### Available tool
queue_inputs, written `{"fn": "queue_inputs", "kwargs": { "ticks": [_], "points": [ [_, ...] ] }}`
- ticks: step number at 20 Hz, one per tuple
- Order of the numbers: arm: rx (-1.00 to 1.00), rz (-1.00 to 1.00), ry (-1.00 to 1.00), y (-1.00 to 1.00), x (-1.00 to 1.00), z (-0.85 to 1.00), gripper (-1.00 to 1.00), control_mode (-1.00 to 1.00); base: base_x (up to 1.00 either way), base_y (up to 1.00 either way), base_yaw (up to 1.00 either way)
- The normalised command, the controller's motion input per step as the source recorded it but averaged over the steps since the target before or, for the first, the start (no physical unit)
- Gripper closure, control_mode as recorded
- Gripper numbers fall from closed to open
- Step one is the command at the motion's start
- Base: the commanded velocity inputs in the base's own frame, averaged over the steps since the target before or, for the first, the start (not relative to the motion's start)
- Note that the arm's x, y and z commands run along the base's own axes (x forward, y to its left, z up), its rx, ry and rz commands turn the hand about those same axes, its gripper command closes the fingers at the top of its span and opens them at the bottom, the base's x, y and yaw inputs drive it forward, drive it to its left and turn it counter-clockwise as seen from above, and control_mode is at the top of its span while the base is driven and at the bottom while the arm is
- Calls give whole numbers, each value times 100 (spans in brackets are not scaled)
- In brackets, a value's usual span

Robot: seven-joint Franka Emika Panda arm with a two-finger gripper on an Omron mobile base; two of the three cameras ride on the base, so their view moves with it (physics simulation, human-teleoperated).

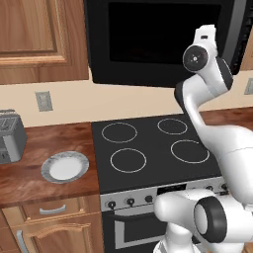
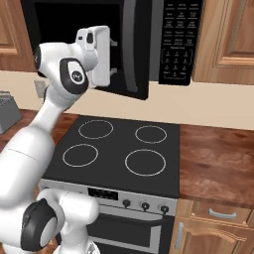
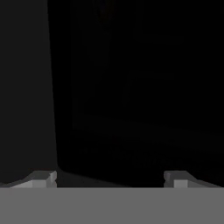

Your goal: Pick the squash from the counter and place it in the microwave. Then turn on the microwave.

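Observation:
The black microwave (image 1: pixel 148 39) hangs above the stove with its door (image 2: pixel 136 49) swung open toward me; the keypad (image 2: pixel 176 39) sits to the door's right. My gripper (image 2: pixel 115 57) is raised in front of the microwave door's dark outer face. Its fingertips (image 3: pixel 43 178) stand wide apart with nothing between them, so my gripper (image 3: pixel 109 177) is open. The squash is hidden from me. The wood-grain counter (image 1: pixel 49 138) runs on both sides of the stove.
A white grey-rimmed plate (image 1: pixel 64 166) lies bare on the left counter, and a grey toaster (image 1: pixel 10 136) stands behind it. The black four-ring stovetop (image 1: pixel 148 148) lies below the microwave. Wooden cabinets (image 2: pixel 225 39) flank the microwave.

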Motion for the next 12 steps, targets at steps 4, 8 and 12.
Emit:
{"fn": "queue_inputs", "kwargs": {
  "ticks": [4,8,12],
  "points": [
    [0,0,0,-12,41,0,-100,-100,0,0,0],
    [0,3,0,-8,39,0,-100,-100,0,0,0],
    [2,7,0,-6,40,0,-100,-100,0,0,0]
  ]
}}
